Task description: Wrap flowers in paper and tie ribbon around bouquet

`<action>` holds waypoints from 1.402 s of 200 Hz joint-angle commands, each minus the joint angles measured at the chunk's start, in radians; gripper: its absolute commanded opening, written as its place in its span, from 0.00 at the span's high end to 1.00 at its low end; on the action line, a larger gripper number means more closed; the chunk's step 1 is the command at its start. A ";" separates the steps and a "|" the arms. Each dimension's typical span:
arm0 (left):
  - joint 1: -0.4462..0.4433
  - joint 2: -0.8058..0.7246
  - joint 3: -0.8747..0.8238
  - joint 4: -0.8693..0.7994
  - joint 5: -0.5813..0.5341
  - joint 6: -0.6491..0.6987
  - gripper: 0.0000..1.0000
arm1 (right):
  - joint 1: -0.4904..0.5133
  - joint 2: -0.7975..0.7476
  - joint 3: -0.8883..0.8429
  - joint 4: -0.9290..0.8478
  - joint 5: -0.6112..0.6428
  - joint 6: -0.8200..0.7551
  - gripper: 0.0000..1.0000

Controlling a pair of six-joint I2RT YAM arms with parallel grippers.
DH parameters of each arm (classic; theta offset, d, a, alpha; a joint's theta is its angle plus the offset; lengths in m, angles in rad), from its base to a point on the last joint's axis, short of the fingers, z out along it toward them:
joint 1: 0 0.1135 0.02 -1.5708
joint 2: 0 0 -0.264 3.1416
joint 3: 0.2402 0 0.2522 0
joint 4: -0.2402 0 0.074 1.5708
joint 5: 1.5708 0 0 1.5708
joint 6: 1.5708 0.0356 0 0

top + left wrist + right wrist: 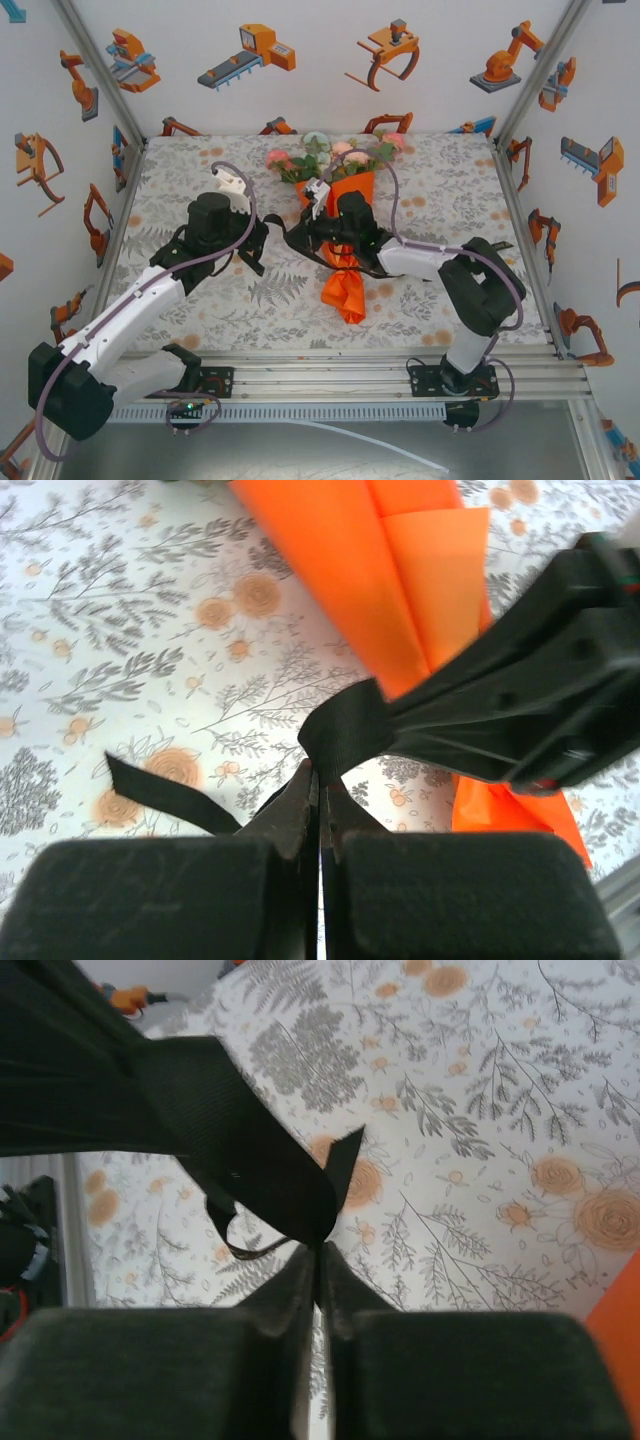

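Observation:
The bouquet lies mid-table, with orange paper [345,285] wrapped into a cone and pink, white and green flowers [335,155] at its far end. The black ribbon [283,232] stretches left of the cone between both grippers. My left gripper [262,245] is shut on the ribbon [345,730], jaws [322,775] pressed together with the strip pinched at their tips. A loose ribbon tail [160,795] lies on the cloth. My right gripper [303,235] is shut on a ribbon fold [255,1175] at its tips [320,1247]. Its black fingers [480,705] cross over the orange paper [370,590].
A floral tablecloth [200,180] covers the table. White walls with robot pictures close in the left, back and right. A metal rail [330,375] runs along the near edge by the arm bases. Purple cables [395,205] loop above both arms.

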 commanded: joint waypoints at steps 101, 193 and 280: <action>0.096 -0.168 -0.141 0.147 0.136 -0.309 0.44 | -0.030 -0.094 -0.050 0.063 -0.051 0.002 1.00; 0.010 0.070 -0.042 0.137 0.007 -0.730 0.37 | -0.030 -0.086 -0.050 0.062 -0.077 0.013 1.00; 0.007 0.135 -0.023 0.194 0.044 -0.751 0.84 | -0.030 -0.077 -0.036 0.032 -0.083 0.025 1.00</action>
